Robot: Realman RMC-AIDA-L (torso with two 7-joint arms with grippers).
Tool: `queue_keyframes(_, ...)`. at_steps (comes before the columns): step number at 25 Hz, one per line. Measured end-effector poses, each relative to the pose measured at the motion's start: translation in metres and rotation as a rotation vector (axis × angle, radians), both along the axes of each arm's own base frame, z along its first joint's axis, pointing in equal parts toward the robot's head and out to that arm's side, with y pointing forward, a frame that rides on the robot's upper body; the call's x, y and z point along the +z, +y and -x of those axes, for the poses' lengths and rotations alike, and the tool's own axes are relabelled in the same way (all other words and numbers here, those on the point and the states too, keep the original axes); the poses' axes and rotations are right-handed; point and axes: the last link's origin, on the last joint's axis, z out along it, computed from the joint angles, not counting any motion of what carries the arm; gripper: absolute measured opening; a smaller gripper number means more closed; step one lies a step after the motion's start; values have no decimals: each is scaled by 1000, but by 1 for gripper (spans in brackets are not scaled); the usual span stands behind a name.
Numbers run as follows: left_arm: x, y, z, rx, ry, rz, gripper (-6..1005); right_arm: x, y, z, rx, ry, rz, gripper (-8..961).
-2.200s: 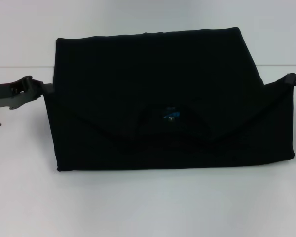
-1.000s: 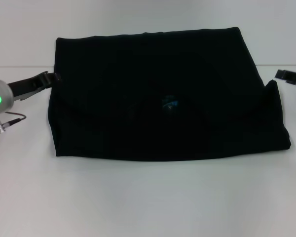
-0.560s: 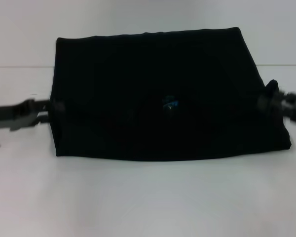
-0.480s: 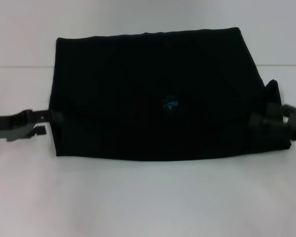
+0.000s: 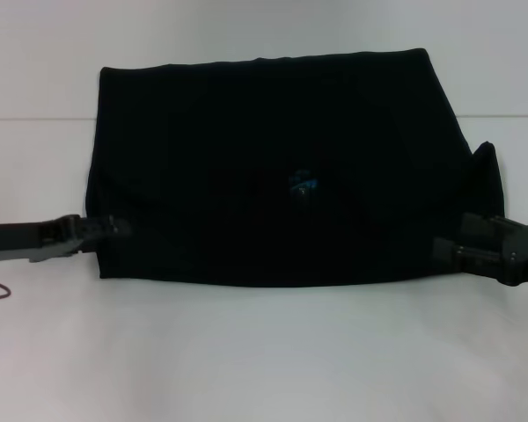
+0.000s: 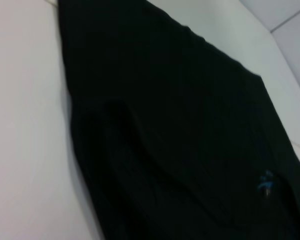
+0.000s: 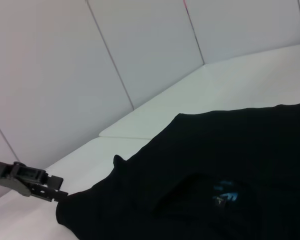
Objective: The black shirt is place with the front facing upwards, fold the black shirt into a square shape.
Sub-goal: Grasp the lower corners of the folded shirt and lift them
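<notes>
Black shirt (image 5: pixel 282 167) lies folded on the table (image 5: pixel 264 352), between both hands. Left hand (image 5: pixel 114 230) and right hand (image 5: pixel 447 251) have dropped to its near corners; grip undeterminable, another fold likely next.

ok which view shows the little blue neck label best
The right wrist view: the blue neck label is largest there, inside the neck opening of the black shirt. The head view shows a small blue speck, the left wrist view a small mark.
</notes>
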Motion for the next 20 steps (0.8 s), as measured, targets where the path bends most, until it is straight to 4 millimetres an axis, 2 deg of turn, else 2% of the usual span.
queue_keyframes(8,-19,0,-9,-47,44,63,840,-4,-1,1,-1,3,12,942)
queue_keyframes(13,-22,-1,-11,-61,51,80,839,-4,-1,1,-2,3,14,941)
queue_keyframes(16,-23,0,-10,-52,64,91,669,-4,-2,1,-1,6,16,941)
queue_keyframes(20,-22,0,-10,-58,74,101,580,2,1,0,-37,20,21,941)
